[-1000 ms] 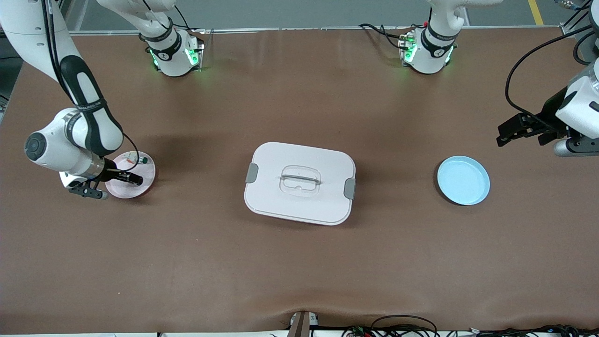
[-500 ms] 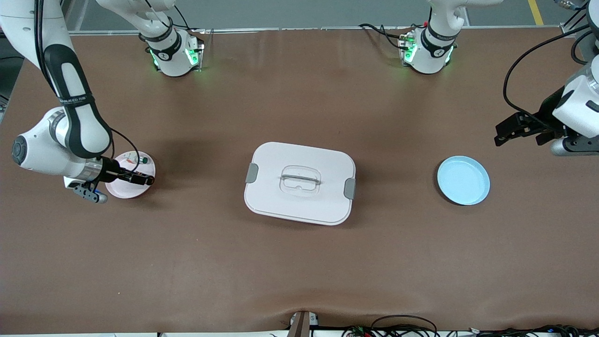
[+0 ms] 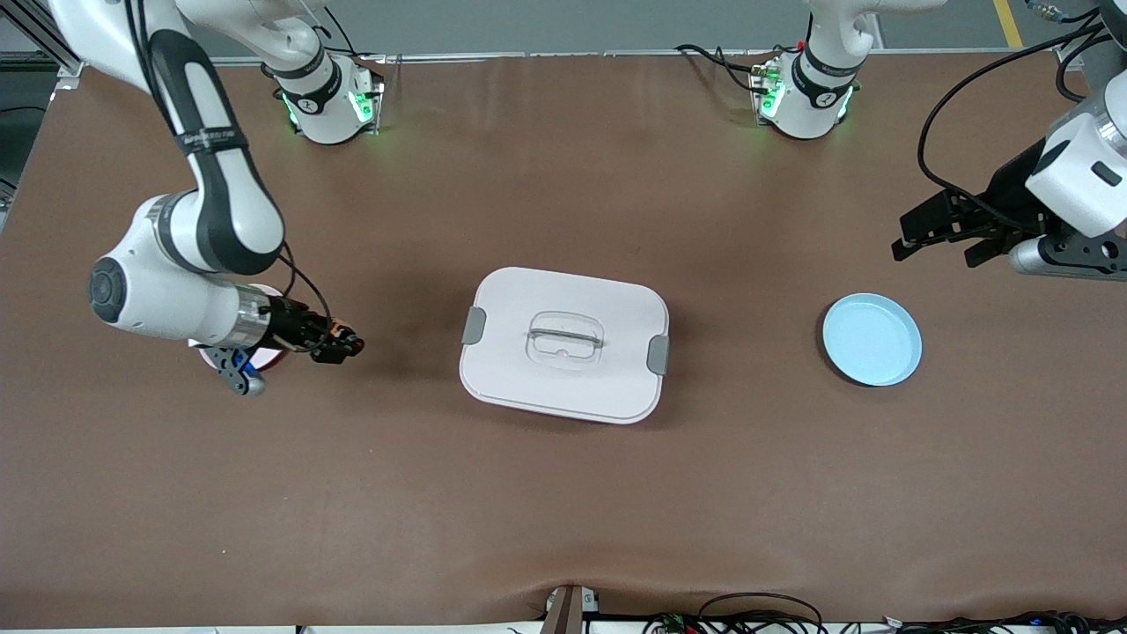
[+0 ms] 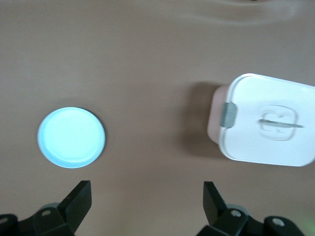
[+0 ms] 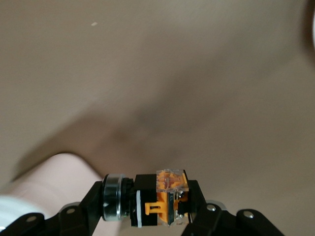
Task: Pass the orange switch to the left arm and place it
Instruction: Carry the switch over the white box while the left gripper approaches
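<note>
Carrying step in hand, by the look of it: right tool clamped on the orange switch, up in the air over bare tabletop between the pink plate and the box. In the right wrist view, black body and orange clip of the switch pinched between the fingers, with a silver collar at one end. Pink plate mostly hidden under the right wrist, only a sliver of rim showing.

Standing squarely in the way: white lidded box with grey side clips and a clear handle, in the middle of the tabletop. Next move probably calls for enough height to clear the lid, or a path round it, then a meeting with the other arm for a handover.

Toward the left arm's end: light-blue plate, bare, likely the drop point. Left tool empty, jaws wide, hanging over tabletop beside that plate, already moving in toward the middle
</note>
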`<state>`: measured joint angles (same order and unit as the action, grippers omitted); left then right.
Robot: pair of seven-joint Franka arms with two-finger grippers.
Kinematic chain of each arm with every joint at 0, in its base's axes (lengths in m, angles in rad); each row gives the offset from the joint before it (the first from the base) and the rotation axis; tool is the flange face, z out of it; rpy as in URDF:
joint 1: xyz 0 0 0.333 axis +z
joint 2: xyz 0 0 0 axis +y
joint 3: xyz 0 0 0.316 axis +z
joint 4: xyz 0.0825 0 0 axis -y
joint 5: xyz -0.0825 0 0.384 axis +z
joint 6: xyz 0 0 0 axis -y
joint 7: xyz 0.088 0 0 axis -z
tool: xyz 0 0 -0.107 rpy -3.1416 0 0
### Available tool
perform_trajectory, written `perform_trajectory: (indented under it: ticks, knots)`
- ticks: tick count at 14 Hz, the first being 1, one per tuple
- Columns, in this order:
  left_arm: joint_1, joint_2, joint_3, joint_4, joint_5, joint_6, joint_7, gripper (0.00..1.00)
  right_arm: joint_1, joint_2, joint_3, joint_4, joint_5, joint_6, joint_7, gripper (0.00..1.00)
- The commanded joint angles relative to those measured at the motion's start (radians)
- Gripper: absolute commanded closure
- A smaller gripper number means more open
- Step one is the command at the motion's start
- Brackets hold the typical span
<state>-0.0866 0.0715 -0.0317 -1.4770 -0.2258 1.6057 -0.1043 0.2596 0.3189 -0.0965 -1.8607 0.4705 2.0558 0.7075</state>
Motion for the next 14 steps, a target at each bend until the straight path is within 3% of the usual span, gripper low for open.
perform_trajectory:
  ticks: [1,7,11,14]
  knots:
    - [0.004,-0.007,0.001,0.009,-0.101,-0.021,-0.005,0.00,0.064,0.017,-0.011,0.115,0.016,-0.066,0.197,1.00]
    - [-0.002,0.014,-0.031,0.000,-0.314,-0.018,-0.006,0.00,0.151,0.034,-0.011,0.215,0.092,-0.079,0.461,1.00]
    - [-0.007,0.114,-0.033,0.004,-0.504,-0.003,0.005,0.00,0.202,0.034,-0.011,0.256,0.131,-0.079,0.628,1.00]
    - [-0.064,0.140,-0.033,0.004,-0.550,0.062,0.008,0.00,0.234,0.038,-0.011,0.274,0.166,-0.075,0.733,1.00]
